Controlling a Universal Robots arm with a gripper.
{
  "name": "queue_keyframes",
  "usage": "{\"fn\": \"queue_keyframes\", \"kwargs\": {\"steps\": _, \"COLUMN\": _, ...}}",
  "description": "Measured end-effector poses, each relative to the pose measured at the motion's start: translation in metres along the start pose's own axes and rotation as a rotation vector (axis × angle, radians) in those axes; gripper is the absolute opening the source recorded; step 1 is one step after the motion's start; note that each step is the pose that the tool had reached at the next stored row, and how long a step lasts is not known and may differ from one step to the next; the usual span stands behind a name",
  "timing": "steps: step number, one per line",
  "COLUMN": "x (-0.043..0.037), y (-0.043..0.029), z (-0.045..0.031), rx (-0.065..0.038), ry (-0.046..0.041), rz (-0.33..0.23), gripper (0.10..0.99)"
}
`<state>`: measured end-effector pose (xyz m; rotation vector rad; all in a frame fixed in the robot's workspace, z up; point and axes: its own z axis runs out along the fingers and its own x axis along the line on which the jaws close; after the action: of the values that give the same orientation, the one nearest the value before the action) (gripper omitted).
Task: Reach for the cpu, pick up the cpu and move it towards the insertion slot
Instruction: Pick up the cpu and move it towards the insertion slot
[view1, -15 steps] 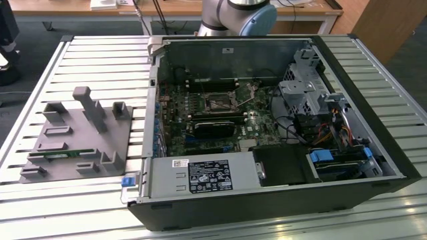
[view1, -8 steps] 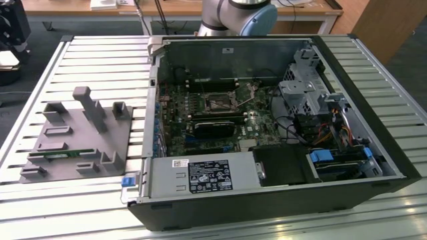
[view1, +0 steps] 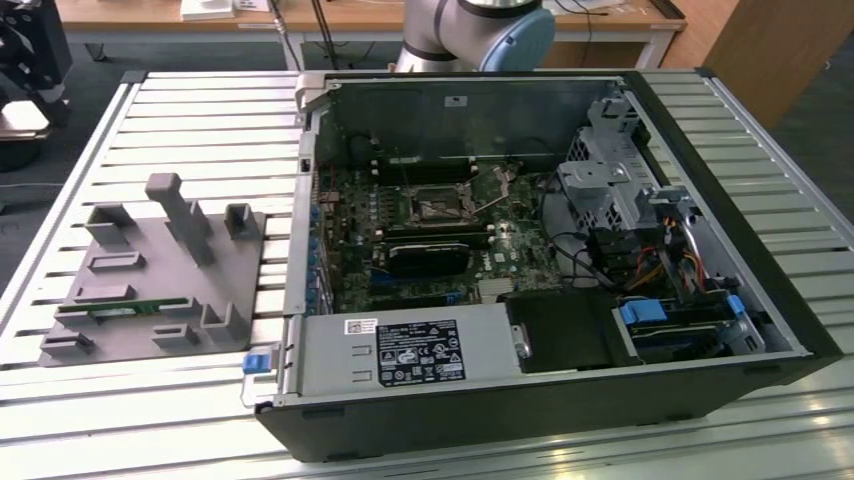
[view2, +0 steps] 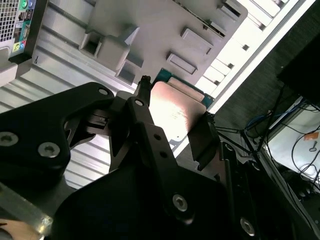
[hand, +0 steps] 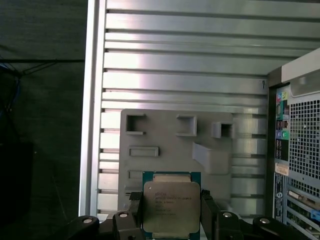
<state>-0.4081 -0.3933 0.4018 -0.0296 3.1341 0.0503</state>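
Gripping the cpu by two opposite edges, the gripper is closed on it: in both wrist views a black finger presses against each side of the chip, whose silvery top and green rim show between them. The chip sits level in the fingers, and nothing else touches it.

Directly beneath the gripper, and well apart from it, lies the grey fixture tray with its pockets and raised blocks, resting on the slatted metal table. Judging by how large the chip looks against the tray, it is lifted clear.

Off to one side of the gripper stands the open computer case, its perforated rear panel in sight in the first wrist view. The insertion slot lies inside that case, on the motherboard, its shiny frame around a dark centre that looks unoccupied. The tray is to the exterior view's left of the case, so the slot is well away from the gripper, past the case wall.

As I judge it, the reach and the pick-up are done. The carry is hardly under way, if at all: the chip hangs over the tray rather than over the board, so nearly the whole traverse to the slot is left.
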Motion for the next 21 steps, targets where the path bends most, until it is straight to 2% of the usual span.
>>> {"fn": "queue_keyframes", "kwargs": {"steps": 3, "x": -0.0045, "y": 0.0007, "z": 0.0001, "rx": 0.002, "ry": 0.0, "rz": 0.0, "gripper": 0.545}}
{"fn": "queue_keyframes", "kwargs": {"steps": 12, "x": -0.0255, "y": 0.0039, "z": 0.0004, "rx": 0.002, "ry": -0.0001, "rz": 0.0, "gripper": 0.545}}
{"fn": "queue_keyframes", "kwargs": {"steps": 21, "x": -0.0554, "y": 0.0053, "z": 0.0007, "rx": 0.002, "ry": 0.0, "rz": 0.0, "gripper": 0.545}}
